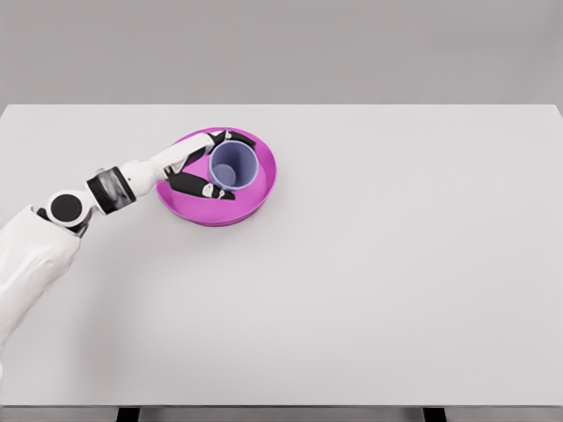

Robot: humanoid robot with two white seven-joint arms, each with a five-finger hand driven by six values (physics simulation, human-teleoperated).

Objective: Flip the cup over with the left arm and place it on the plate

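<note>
So the cup [234, 166] is sitting upright on the plate [264, 189], mouth facing up at the camera, a bit left of the middle of the frame in the upper half. It's a pale lavender-blue, and you can look straight down into it. The plate is a bright magenta dish with a raised rim, resting on the plain white worktop [369, 281].

The left hand [201, 167] reaches in from the lower left, with the white arm running diagonally up to the plate. The hand is right against the cup's left side. Dark fingers [204, 188] stretch along the lower left of the cup over the plate's floor, and another dark digit shows at the top of the cup, near the plate's far rim. So the fingers bracket the cup from two sides, looking wrapped around it, though I honestly can't tell how firm the contact is from this angle.

The cup sits slightly right of the plate's centre.
</note>
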